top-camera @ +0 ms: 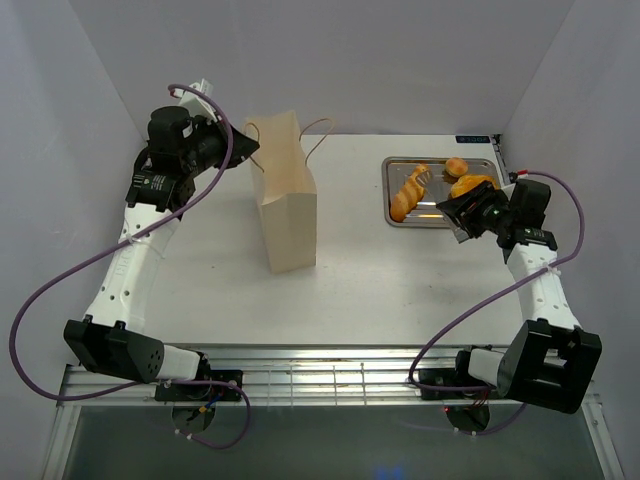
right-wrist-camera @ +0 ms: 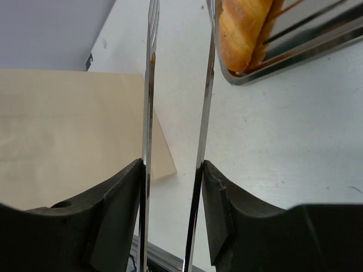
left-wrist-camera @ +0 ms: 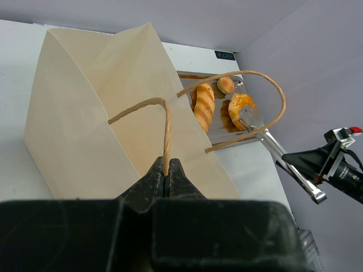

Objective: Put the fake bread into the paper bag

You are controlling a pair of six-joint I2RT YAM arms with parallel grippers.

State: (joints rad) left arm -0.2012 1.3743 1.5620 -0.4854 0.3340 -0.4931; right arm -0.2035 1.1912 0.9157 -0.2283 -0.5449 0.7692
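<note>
The paper bag [top-camera: 286, 205] stands upright left of centre; it also shows in the left wrist view [left-wrist-camera: 85, 113] and the right wrist view [right-wrist-camera: 62, 130]. My left gripper [top-camera: 245, 148] [left-wrist-camera: 166, 170] is shut on the bag's near cord handle [left-wrist-camera: 168, 130]. The fake bread lies in the steel tray [top-camera: 389, 190]: a ridged loaf [top-camera: 408, 192] [left-wrist-camera: 204, 105] [right-wrist-camera: 241, 34], a small bun [top-camera: 455, 165] [left-wrist-camera: 226, 85] and an orange croissant [top-camera: 470, 185] [left-wrist-camera: 241, 105]. My right gripper [top-camera: 455, 210] [right-wrist-camera: 173, 170] holds metal tongs [right-wrist-camera: 148, 85] [left-wrist-camera: 266, 139], whose spread arms reach the tray by the croissant.
The tray [left-wrist-camera: 187, 75] [right-wrist-camera: 295, 54] sits at the back right of the white table. White walls close in the back and both sides. A metal rail [top-camera: 320, 375] runs along the near edge between the arm bases.
</note>
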